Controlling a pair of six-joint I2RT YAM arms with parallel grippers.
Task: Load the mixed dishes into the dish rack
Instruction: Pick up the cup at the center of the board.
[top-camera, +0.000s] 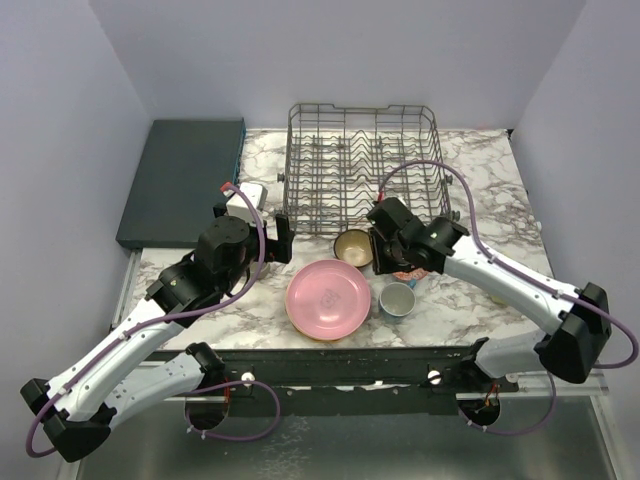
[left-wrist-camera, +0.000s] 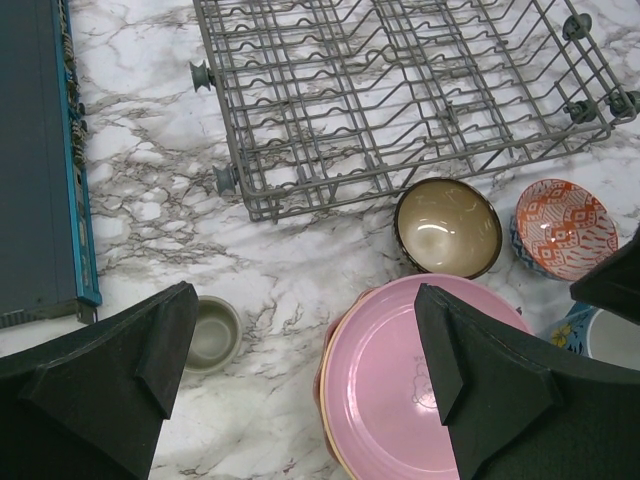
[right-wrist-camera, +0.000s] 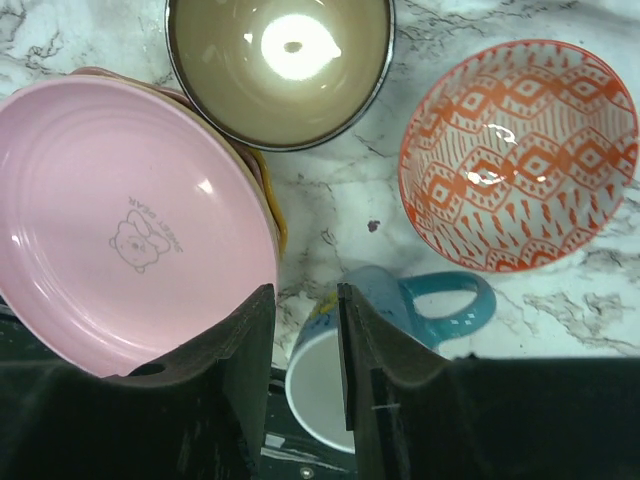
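The grey wire dish rack (top-camera: 360, 165) stands empty at the back, and also shows in the left wrist view (left-wrist-camera: 400, 90). A pink plate (top-camera: 328, 297) tops a stack of plates in front of it. A brown bowl (top-camera: 353, 247), a red-patterned bowl (right-wrist-camera: 515, 155) and a blue mug (top-camera: 397, 299) stand around the stack. A grey-green mug (left-wrist-camera: 212, 332) stands left of the plates. My left gripper (left-wrist-camera: 305, 345) is open and empty high up near the rack's front left corner. My right gripper (right-wrist-camera: 305, 340) hovers over the blue mug (right-wrist-camera: 400, 310), jaws narrowly apart and empty.
A flat dark teal slab (top-camera: 185, 180) lies at the back left. Bare table lies between the slab and the rack. Walls close in both sides. The table's front edge runs just below the plates.
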